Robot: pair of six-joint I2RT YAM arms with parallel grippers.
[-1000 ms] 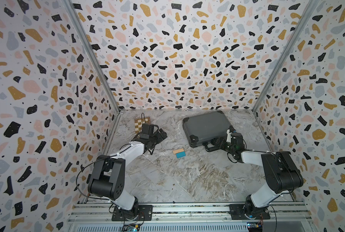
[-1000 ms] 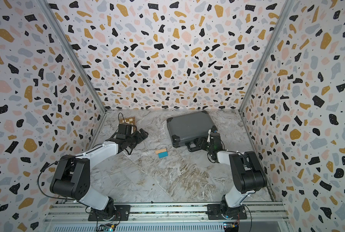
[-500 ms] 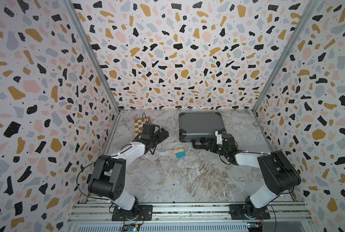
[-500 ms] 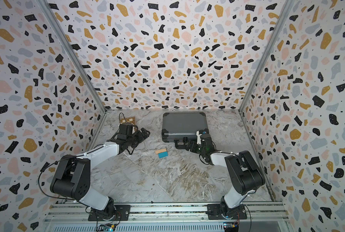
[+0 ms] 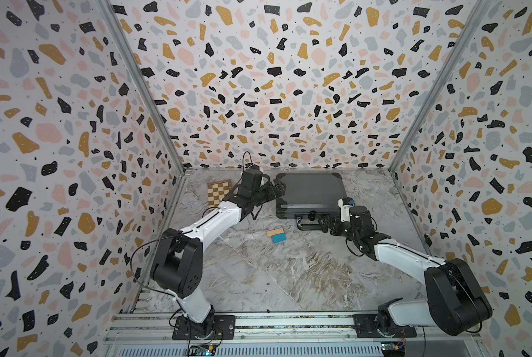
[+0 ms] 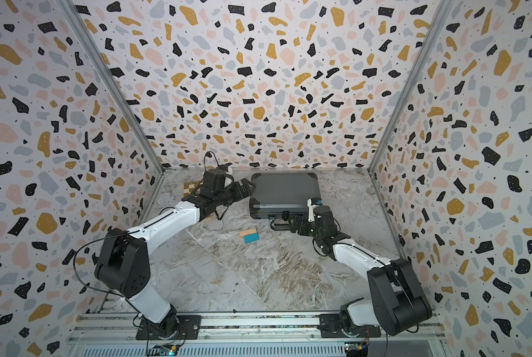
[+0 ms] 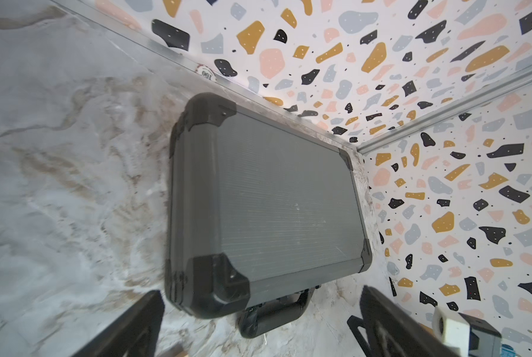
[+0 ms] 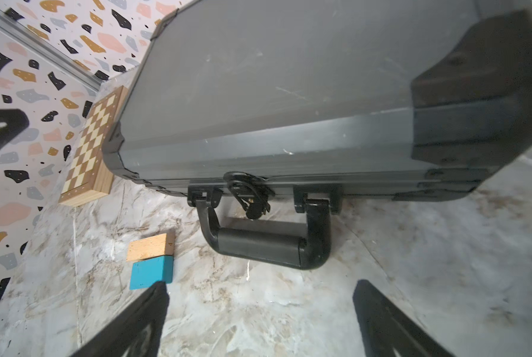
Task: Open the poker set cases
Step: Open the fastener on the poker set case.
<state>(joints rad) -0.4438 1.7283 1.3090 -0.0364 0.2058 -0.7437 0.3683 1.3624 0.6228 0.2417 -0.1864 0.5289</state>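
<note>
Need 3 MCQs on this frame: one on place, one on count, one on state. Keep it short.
1. Where is the chessboard box relative to the poker case?
A. On its lid
B. On the robot's left of it
C. On the robot's right of it

2. How many small blocks lie on the table in front of the case?
A. One
B. Two
C. Four

3. What state is the case's lid in?
A. Fully open
B. Propped half open
C. Shut

Answers:
1 B: in both top views the checkered box lies beside the case's left end.
2 B: a tan one and a teal one lie side by side, touching.
3 C: the lid lies flat on the base, with no gap and no interior showing.
</note>
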